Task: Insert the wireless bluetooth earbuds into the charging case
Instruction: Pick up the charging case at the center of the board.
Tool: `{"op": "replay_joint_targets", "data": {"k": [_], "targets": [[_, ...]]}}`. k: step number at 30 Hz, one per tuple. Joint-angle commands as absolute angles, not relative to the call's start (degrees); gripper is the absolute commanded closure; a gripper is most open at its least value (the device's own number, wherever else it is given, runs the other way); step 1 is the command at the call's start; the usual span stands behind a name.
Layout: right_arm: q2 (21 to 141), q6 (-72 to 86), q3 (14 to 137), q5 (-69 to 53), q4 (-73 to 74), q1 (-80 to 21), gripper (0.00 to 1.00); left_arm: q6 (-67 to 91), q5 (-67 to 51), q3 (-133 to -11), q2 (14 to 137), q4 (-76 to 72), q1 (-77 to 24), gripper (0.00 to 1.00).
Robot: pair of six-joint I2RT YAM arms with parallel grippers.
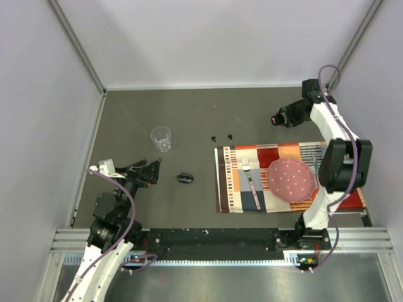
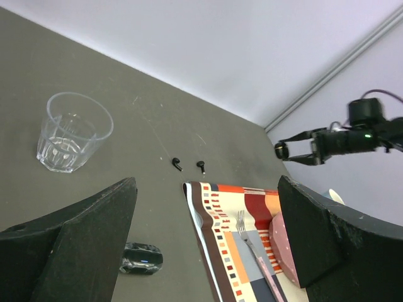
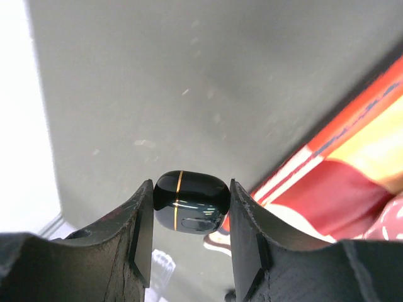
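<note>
Two tiny black earbuds (image 1: 214,138) (image 1: 230,136) lie side by side on the dark table, just beyond the striped placemat's far left corner; the left wrist view shows them too (image 2: 177,164) (image 2: 201,166). My right gripper (image 1: 277,118) is held above the table at the back right, shut on a glossy black charging case (image 3: 191,200) with a thin gold line round it, gripped between both fingers. The earbuds lie to its left. My left gripper (image 1: 148,171) is open and empty near the front left, well short of the earbuds.
A clear plastic cup (image 1: 161,138) stands left of the earbuds. A small dark glossy object (image 1: 184,178) lies just right of the left gripper. The striped placemat (image 1: 233,182) carries a fork (image 1: 250,182) and a pink dotted plate (image 1: 291,178). Grey walls enclose the table.
</note>
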State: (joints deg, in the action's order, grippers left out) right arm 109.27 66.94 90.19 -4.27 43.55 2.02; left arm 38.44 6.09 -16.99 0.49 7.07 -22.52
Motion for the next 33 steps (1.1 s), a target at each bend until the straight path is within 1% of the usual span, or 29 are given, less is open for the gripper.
{"op": "replay_joint_targets", "data": {"k": [1, 3, 4, 7, 11, 15, 18, 19, 20, 23, 28, 33], "targets": [[93.73, 65.39, 79.76, -7.29, 32.18, 0.26, 1.0, 40.0, 7.21, -18.8, 2.62, 4.49, -22.41, 0.01], [88.97, 66.7, 75.0, -10.27, 26.41, -1.75, 1.0, 38.68, 5.37, -19.59, 3.51, 3.26, -22.5, 0.01], [84.51, 67.4, 70.27, -11.07, 24.89, -2.71, 1.0, 38.41, 4.75, -20.12, 4.82, 2.47, -22.41, 0.01], [78.33, 69.6, 62.7, -13.79, 20.14, -4.91, 1.0, 37.79, 1.24, -20.74, 8.85, -2.28, -22.5, 0.01], [67.8, 71.45, 57.31, -14.33, 17.93, -9.48, 1.0, 37.97, 0.35, -22.58, 15.28, -5.7, -22.76, 0.01], [61.81, 77.85, 52.39, -13.8, 16.35, -14.23, 1.0, 35.16, 0.53, -22.85, 20.64, -12.9, -25.38, 0.01], [58.9, 81.9, 49.14, -13.36, 15.38, -17.21, 1.0, 31.57, 3.33, -24.07, 26.96, -18.09, -31.36, 0.01], [58.28, 82.44, 48.26, -13.01, 15.21, -18.18, 1.0, 30.25, 7.26, -24.52, 28.11, -19.76, -33.55, 0.01], [57.92, 82.96, 48.08, -12.31, 15.12, -18.89, 1.0, 26.67, 9.38, -24.96, 29.26, -20.65, -38.01, 0.01], [56.69, 84.99, 47.37, -10.91, 15.2, -21.79, 1.0, 21.12, 13.96, -25.66, 33.48, -27.21, -44.71, 0.01], [57.65, 86.75, 48.34, -11.34, 14.77, -25.75, 1.0, 14.08, 17.75, -24.43, 41.3, -40.06, -51.75, 0.01], [57.83, 88.85, 48.34, -11.08, 13.19, -29.26, 1.0, 12.13, 17.93, -24.17, 48.41, -50.16, -54.66, 0.01]]}}
